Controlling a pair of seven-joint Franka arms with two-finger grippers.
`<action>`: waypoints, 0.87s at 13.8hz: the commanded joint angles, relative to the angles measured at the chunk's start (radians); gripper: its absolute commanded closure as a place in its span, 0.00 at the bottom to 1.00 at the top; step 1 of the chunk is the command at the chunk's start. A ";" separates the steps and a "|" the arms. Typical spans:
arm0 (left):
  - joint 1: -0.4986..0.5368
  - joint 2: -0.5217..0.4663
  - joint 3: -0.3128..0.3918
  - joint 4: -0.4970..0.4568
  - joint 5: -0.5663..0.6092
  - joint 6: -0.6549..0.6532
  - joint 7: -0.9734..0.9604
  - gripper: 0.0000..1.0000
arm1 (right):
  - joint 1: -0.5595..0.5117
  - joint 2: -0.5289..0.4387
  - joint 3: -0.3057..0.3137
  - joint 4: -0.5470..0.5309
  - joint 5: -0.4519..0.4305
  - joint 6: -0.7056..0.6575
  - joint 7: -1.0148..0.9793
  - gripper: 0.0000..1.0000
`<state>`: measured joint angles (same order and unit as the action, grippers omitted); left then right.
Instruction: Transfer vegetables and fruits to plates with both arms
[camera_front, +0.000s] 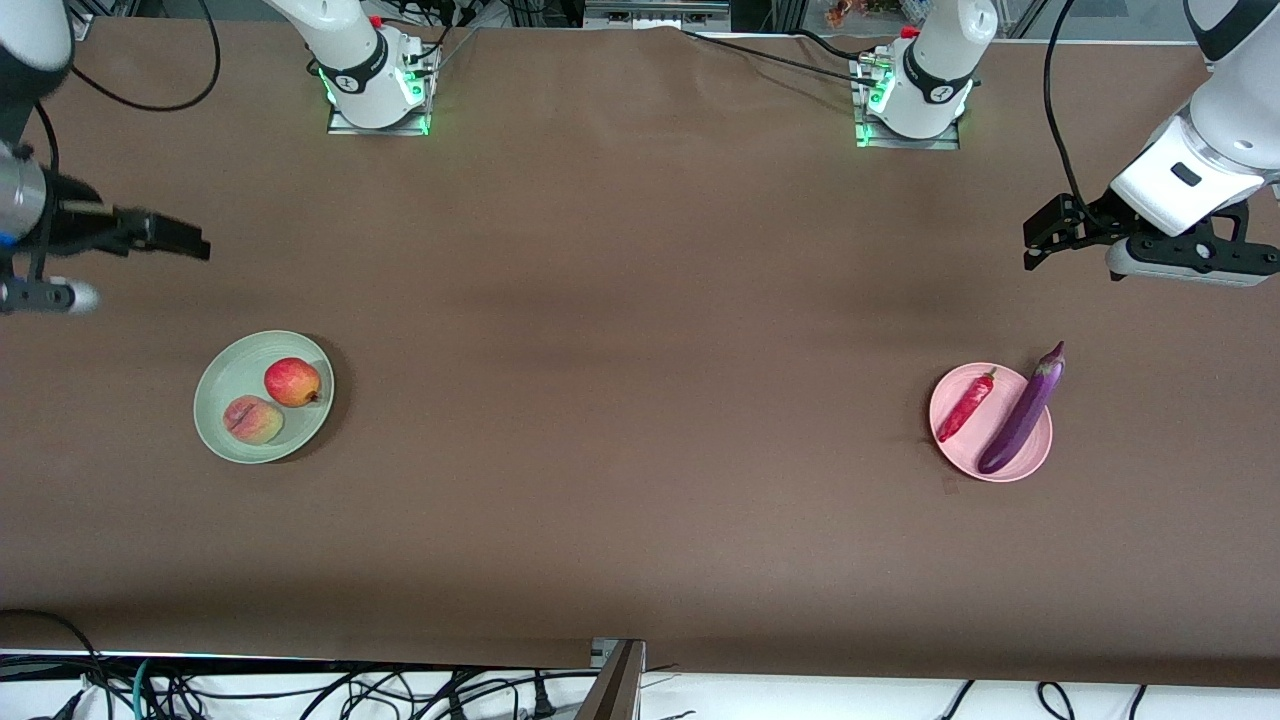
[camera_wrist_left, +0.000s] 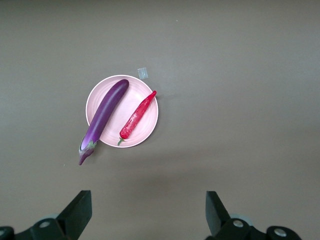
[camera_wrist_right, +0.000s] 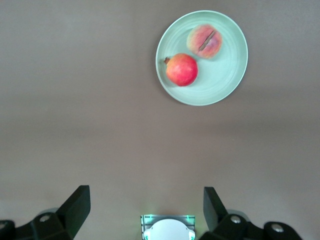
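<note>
The mint green plate (camera_front: 215, 385) lies toward the right arm's end of the table. It holds the red pomegranate (camera_front: 292, 381) and the peach (camera_front: 253, 419), and they also show in the right wrist view: plate (camera_wrist_right: 225, 75), pomegranate (camera_wrist_right: 181, 70), peach (camera_wrist_right: 204, 41). The pink plate (camera_front: 965, 452) lies toward the left arm's end and holds the red chili (camera_front: 966, 404) and the purple eggplant (camera_front: 1023, 410), whose stem end overhangs the rim. In the left wrist view I see the plate (camera_wrist_left: 147, 125), eggplant (camera_wrist_left: 102, 117) and chili (camera_wrist_left: 137, 116). My left gripper (camera_front: 1030, 247) (camera_wrist_left: 147, 196) and right gripper (camera_front: 190, 243) (camera_wrist_right: 146, 195) are open, empty and raised over bare table.
The arm bases (camera_front: 375, 85) (camera_front: 915, 95) stand at the table edge farthest from the front camera; the right one shows in the right wrist view (camera_wrist_right: 167, 227). A small pale patch (camera_front: 950, 487) (camera_wrist_left: 143, 73) lies beside the pink plate. Cables (camera_front: 300, 690) hang below the near edge.
</note>
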<state>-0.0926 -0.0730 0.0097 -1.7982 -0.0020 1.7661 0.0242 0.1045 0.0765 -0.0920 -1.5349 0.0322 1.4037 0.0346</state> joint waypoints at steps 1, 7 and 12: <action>-0.009 0.002 0.006 0.022 -0.010 -0.020 -0.004 0.00 | -0.034 -0.069 0.049 -0.080 -0.029 0.005 -0.005 0.00; -0.009 0.004 0.004 0.022 -0.010 -0.022 -0.003 0.00 | -0.042 -0.116 0.051 -0.068 -0.064 0.020 -0.016 0.00; -0.009 0.002 0.006 0.022 -0.010 -0.022 -0.001 0.00 | -0.043 -0.096 0.032 -0.031 -0.057 0.008 0.010 0.00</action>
<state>-0.0928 -0.0730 0.0096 -1.7981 -0.0020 1.7658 0.0242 0.0801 -0.0208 -0.0645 -1.5806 -0.0161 1.4108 0.0356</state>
